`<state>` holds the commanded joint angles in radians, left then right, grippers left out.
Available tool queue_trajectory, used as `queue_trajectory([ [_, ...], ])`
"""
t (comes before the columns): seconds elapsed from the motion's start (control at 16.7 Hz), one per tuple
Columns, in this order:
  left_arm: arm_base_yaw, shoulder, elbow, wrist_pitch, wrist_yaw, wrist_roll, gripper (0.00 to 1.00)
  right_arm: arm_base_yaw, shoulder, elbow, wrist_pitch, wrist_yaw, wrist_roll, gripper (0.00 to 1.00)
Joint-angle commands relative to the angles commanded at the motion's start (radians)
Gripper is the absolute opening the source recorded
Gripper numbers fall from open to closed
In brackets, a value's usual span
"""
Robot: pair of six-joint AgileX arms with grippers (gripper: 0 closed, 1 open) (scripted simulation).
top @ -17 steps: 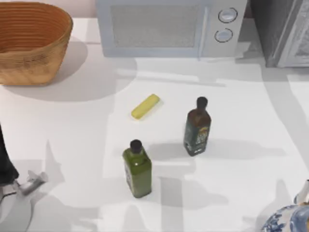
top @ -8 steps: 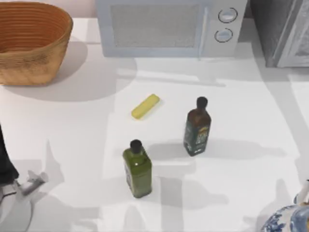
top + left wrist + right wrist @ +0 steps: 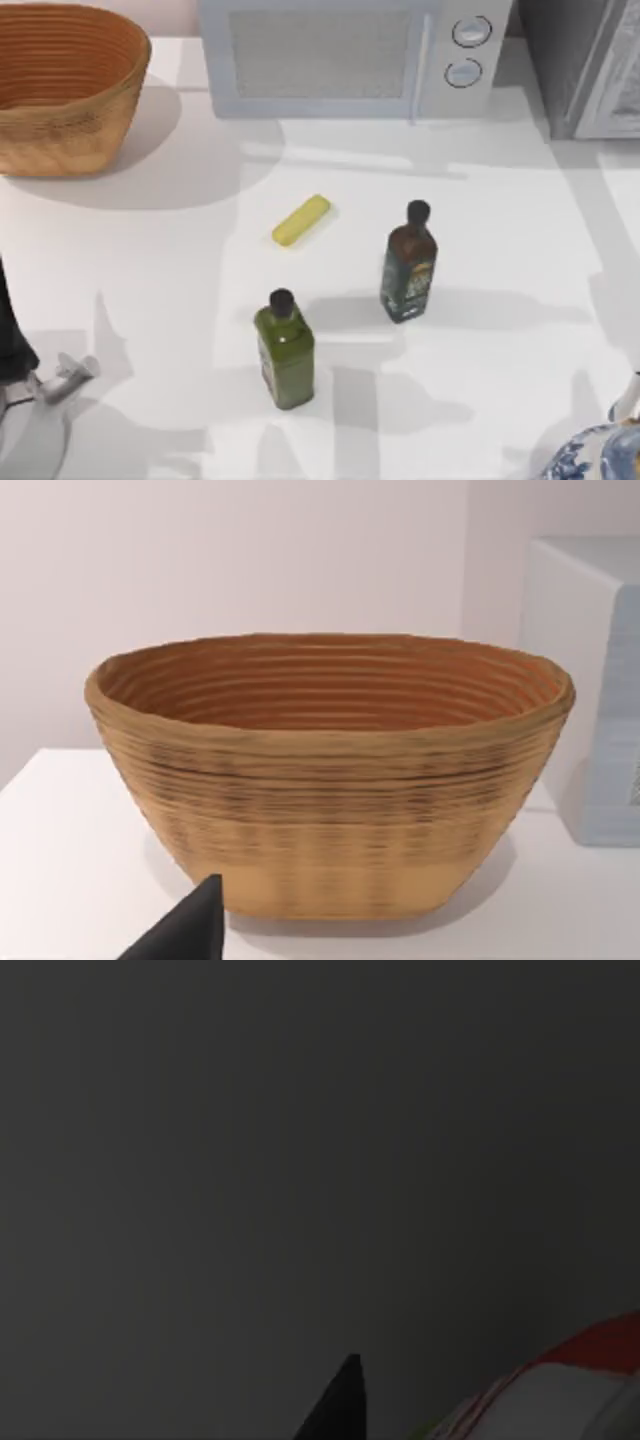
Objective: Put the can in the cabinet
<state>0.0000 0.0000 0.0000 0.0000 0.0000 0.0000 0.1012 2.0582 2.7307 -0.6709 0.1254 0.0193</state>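
Right wrist view is showing mostly a dark grey surface, with a red and white piece of the can (image 3: 570,1385) poking in at one corner beside a single dark fingertip (image 3: 340,1400) of my right hand; I cannot tell whether that hand is spread or pinching the can, since the rest is lying outside the picture. From above, the cabinet (image 3: 585,65) is being cut off at the tabletop's (image 3: 500,230) far right corner, so its inside is staying hidden. A blue-and-white patterned object (image 3: 590,455) is only partly entering at the near right edge. My left arm is sitting parked at the near left edge, and its hand's spread is likewise impossible to judge; its wrist view is looking at one woven basket (image 3: 330,780). Standing on the tabletop I am counting two bottles, one green bottle (image 3: 284,348) and one dark brown bottle (image 3: 408,262), plus one yellow bar (image 3: 300,221) and one white microwave (image 3: 345,55) with two round knobs.
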Motion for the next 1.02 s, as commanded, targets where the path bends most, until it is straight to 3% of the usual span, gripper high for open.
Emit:
queue_trajectory([
  [0.36,0.0,0.0,0.0,0.0,0.0,0.0,1.0,-0.004,0.029,0.03,-0.01,-0.003,0.0,0.0],
  [1.02,0.0,0.0,0.0,0.0,0.0,0.0,1.0,-0.004,0.029,0.03,-0.01,-0.003,0.0,0.83],
])
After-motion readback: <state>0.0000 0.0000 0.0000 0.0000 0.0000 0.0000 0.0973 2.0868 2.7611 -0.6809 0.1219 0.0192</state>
